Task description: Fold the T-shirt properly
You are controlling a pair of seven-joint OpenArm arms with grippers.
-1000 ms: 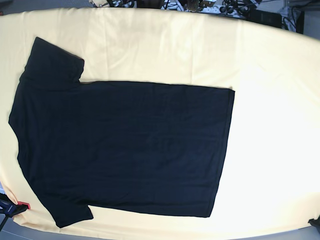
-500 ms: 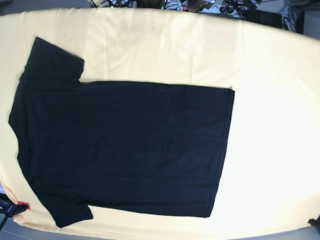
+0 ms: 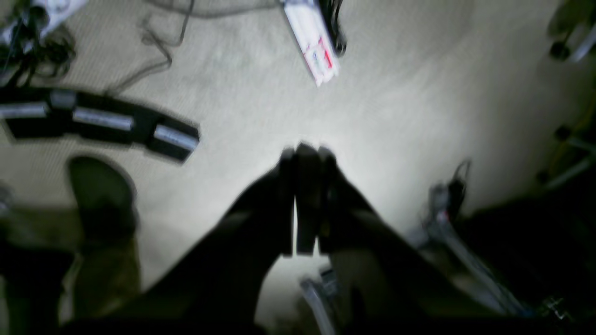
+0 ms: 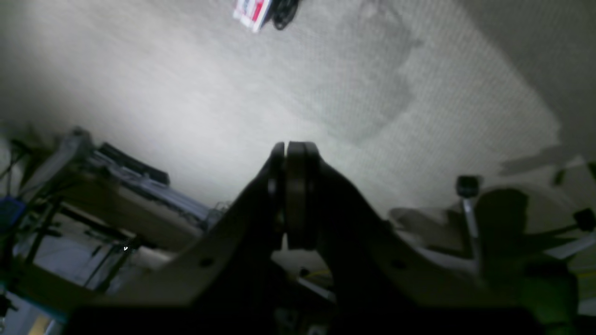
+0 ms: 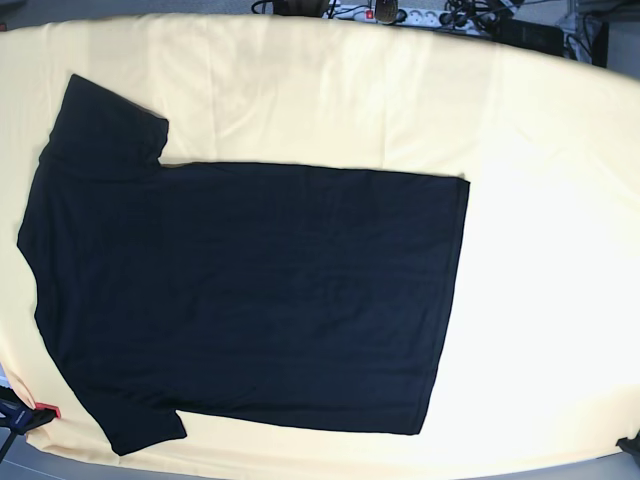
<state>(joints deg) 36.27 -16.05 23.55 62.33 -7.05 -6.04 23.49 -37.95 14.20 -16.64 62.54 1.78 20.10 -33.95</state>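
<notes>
The black T-shirt [image 5: 250, 290] lies flat on the pale yellow tablecloth [image 5: 540, 250], plain side up, collar end at the left, hem at the right, both sleeves spread. No print shows. Neither arm shows in the base view. My left gripper [image 3: 302, 156] is shut and empty, pointing at the grey floor. My right gripper [image 4: 289, 149] is shut and empty, also over the floor. The shirt is not in either wrist view.
Cables and power strips [image 5: 400, 12] lie beyond the table's far edge. The left wrist view shows a black strip [image 3: 98, 121], a white box [image 3: 312, 42] and a shoe [image 3: 100, 195] on the floor. A red-and-black clamp [image 5: 30, 412] sits at the front left corner.
The shirt has not moved. At the table's far edge, some of the clutter seen earlier at the top left is gone from view.
</notes>
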